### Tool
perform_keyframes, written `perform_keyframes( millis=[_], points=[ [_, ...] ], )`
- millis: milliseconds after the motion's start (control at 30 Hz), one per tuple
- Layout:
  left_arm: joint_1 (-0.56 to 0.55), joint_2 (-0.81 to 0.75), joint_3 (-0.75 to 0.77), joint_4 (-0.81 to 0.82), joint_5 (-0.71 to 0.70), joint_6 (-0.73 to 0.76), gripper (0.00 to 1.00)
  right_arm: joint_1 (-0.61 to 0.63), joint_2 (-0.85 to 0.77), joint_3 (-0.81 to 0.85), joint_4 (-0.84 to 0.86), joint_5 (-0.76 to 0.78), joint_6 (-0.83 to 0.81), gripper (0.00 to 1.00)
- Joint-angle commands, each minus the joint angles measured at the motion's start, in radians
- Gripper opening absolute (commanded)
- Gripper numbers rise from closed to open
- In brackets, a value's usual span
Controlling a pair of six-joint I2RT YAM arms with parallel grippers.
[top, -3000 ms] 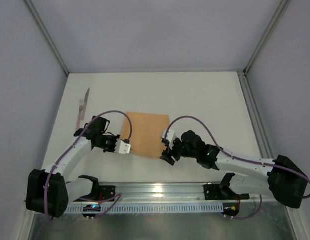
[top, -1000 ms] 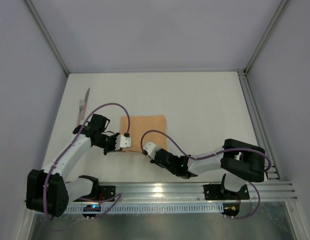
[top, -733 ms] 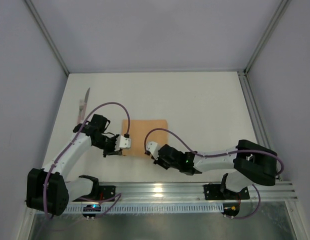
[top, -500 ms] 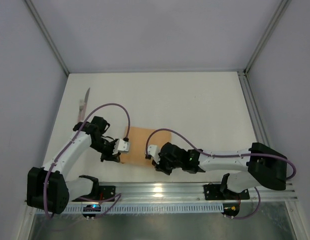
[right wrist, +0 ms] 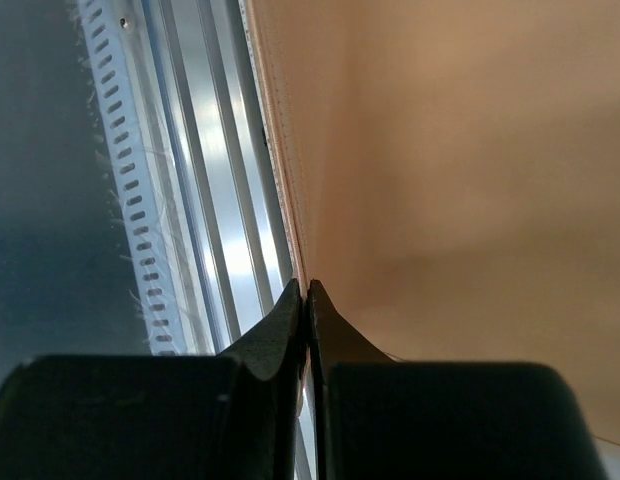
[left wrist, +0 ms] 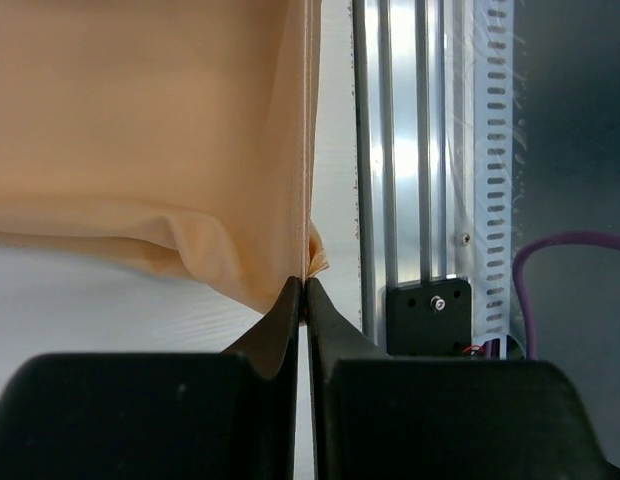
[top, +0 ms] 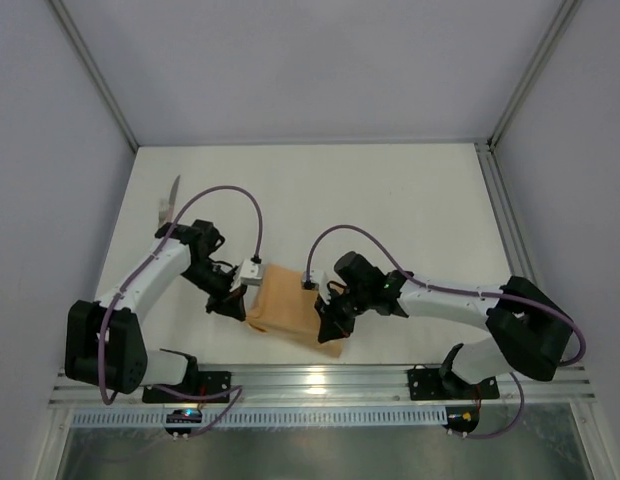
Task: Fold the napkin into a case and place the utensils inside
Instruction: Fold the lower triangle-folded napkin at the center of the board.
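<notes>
White arm links (top: 150, 275), black joints (top: 530, 335), looping purple cables (top: 235, 189).

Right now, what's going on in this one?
Both arms are working the napkin. The left gripper and the right gripper are each shut on its near edge, one at either side, holding the cloth between them close to the near edge of the table. The knife lies untouched at the far left. No case is formed yet.
</notes>
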Motion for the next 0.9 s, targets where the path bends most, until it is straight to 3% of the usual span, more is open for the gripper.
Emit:
perform_keyframes(
  millis=[0,267,600,867],
  points=[
    [0.000,0.070,0.070,-0.050,0.026,-0.086,0.00,-0.061,0.065,0.032,-0.067,-0.148,0.014,0.03],
    [0.000,0.247,0.176,0.047,-0.030,-0.259,0.00,-0.178,0.185,0.062,-0.074,-0.179,0.048,0.03],
    [0.000,0.372,0.226,0.254,-0.121,-0.511,0.04,-0.230,0.257,0.105,-0.098,-0.138,0.060,0.03],
    [0.000,0.416,0.225,0.343,-0.136,-0.566,0.20,-0.250,0.282,0.105,-0.100,-0.090,0.094,0.03]
  ],
)
